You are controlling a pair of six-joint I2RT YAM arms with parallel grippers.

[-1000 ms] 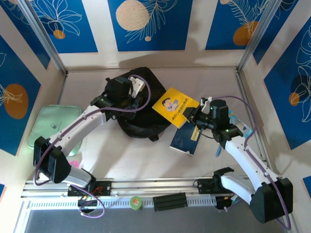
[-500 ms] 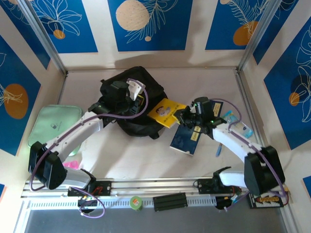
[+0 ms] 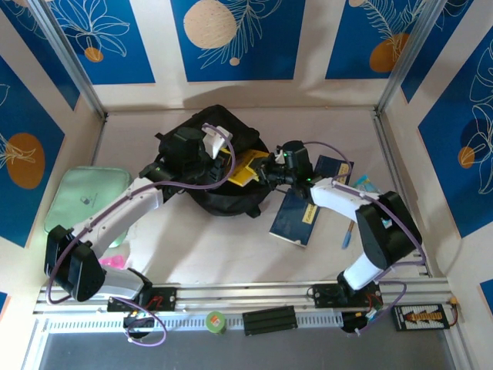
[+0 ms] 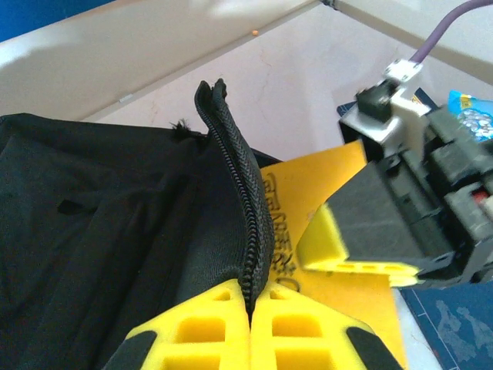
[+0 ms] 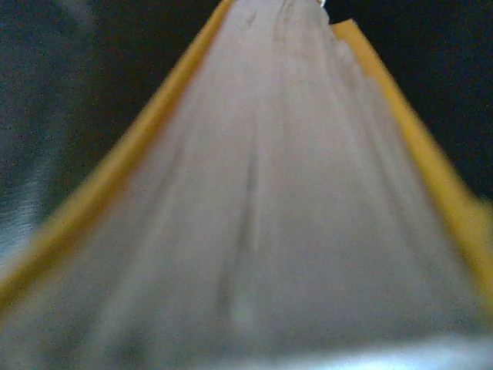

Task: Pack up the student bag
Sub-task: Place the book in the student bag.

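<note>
Leftmost, a mint-green pouch (image 3: 83,196) lies against the wall; the left gripper (image 4: 250,302) has its jaws clamped on the zipper edge of the black student bag (image 3: 223,202), mid-table toward the back; the right gripper (image 3: 267,171) has its jaws pinching a yellow book (image 4: 323,181) tucked behind that zipper edge; a dark blue book (image 3: 295,218) lies flat just right of the bag

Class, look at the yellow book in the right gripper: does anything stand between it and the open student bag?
Nothing visible does. The left gripper pinches the zipper edge, holding the student bag mouth open, and the yellow book, held by the right gripper, already meets that opening.
</note>
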